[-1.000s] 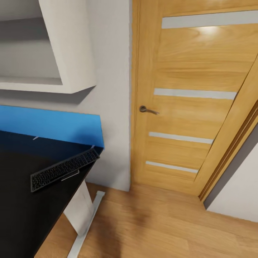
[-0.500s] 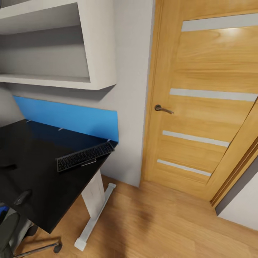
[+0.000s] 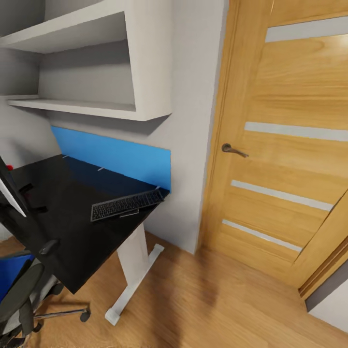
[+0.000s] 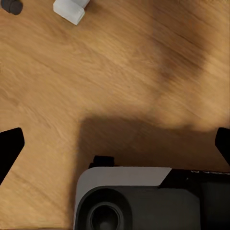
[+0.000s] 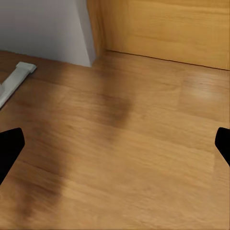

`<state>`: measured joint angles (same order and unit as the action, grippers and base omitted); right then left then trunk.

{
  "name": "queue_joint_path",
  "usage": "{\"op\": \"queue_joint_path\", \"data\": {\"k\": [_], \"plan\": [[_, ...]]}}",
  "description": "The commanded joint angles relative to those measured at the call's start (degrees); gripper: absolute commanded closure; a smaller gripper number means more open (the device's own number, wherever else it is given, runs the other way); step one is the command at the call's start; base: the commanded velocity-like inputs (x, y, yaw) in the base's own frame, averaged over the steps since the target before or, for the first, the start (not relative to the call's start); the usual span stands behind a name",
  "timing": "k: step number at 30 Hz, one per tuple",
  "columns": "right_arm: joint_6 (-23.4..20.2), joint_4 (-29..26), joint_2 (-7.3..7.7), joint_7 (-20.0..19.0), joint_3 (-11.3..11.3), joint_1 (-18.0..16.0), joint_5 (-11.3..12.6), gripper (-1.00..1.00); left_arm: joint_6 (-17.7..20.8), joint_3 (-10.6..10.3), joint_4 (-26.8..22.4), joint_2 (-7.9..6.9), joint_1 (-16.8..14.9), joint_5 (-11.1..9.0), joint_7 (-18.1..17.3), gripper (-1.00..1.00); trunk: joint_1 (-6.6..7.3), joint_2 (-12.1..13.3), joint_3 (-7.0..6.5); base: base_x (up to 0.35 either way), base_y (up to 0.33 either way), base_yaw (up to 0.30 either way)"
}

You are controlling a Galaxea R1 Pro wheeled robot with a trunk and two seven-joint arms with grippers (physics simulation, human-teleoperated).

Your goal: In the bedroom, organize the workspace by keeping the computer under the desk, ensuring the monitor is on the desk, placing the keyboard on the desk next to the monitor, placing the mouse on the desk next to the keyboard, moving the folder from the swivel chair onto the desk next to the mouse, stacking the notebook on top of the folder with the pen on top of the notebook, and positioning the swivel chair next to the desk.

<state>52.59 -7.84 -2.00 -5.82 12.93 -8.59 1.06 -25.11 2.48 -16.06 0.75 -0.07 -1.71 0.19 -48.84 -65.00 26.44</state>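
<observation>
Diagonally: keyboard (image 3: 126,204) on desk (image 3: 72,227), long axis toward blue panel (image 3: 116,159).

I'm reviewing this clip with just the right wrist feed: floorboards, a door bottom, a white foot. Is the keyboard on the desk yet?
Observer: Yes. In the head view the keyboard lies on the desk, near its far right corner by the blue back panel.
Operator: And the mouse?
Observer: The mouse sits near the desk's front edge, well apart from the keyboard.
Operator: The folder?
Observer: A blue patch, probably the folder, shows at the swivel chair, not on the desk.
</observation>
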Motion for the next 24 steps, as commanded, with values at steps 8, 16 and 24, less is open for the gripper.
{"op": "queue_joint_path", "data": {"k": [8, 16, 24], "plan": [[2.7, 0.9, -0.02, -0.6, 0.4, 0.0, 0.0, -1.00, -0.1, 0.2, 0.0, -0.02, 0.0, -0.1, -0.1, -1.00, 0.00, 0.0, -0.12, 0.000, -0.169, 0.281], [3.0, 1.1, -0.02, -0.6, 0.3, 0.0, 0.0, -1.00, -0.1, 0.2, 0.0, -0.05, 0.0, -0.1, -0.1, -1.00, 0.00, 0.0, -0.30, -0.066, -0.050, 0.281], [3.0, 1.1, -0.02, -0.6, 0.3, 0.0, 0.0, -1.00, -0.1, 0.2, 0.0, -0.05, 0.0, -0.2, -0.1, -1.00, 0.00, 0.0, -0.47, -0.251, -0.006, 0.281]]}}
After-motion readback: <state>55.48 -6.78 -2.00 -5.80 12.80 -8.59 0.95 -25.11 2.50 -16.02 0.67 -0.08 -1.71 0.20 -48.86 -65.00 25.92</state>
